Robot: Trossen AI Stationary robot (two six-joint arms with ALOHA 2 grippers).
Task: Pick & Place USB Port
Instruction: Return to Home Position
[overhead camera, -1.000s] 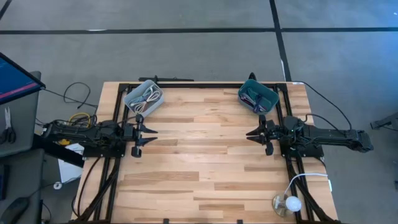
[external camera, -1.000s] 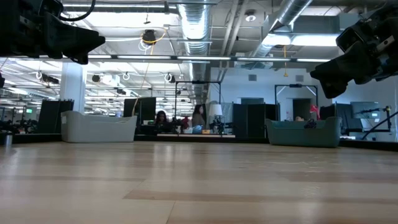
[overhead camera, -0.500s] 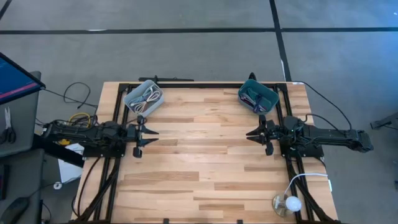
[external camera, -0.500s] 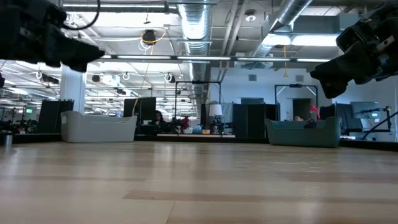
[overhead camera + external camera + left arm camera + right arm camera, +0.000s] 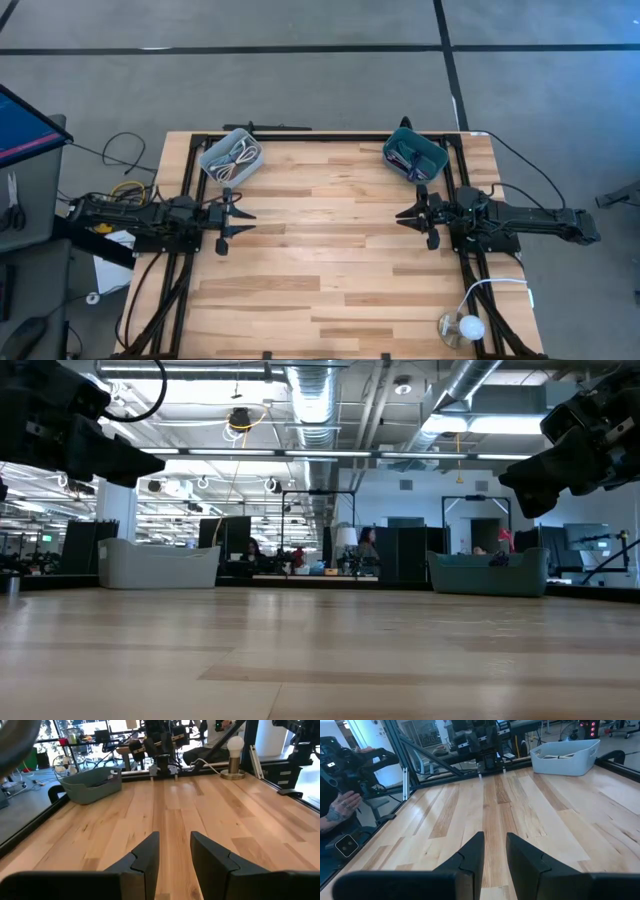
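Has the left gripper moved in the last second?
Yes. In the low view the left gripper has dropped lower, toward the rim of the white bin.

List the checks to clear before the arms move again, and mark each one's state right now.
1. Left gripper empty, fingers apart: ok.
2. Right gripper empty, fingers apart: ok.
3. Cables lying inside the white bin: ok.
4. Violet cable inside the green bin: ok; how many lie there, cannot tell.
5. Table between the two grippers free of loose cables: ok.
6. Lamp at the table's corner, apart from both grippers: ok.
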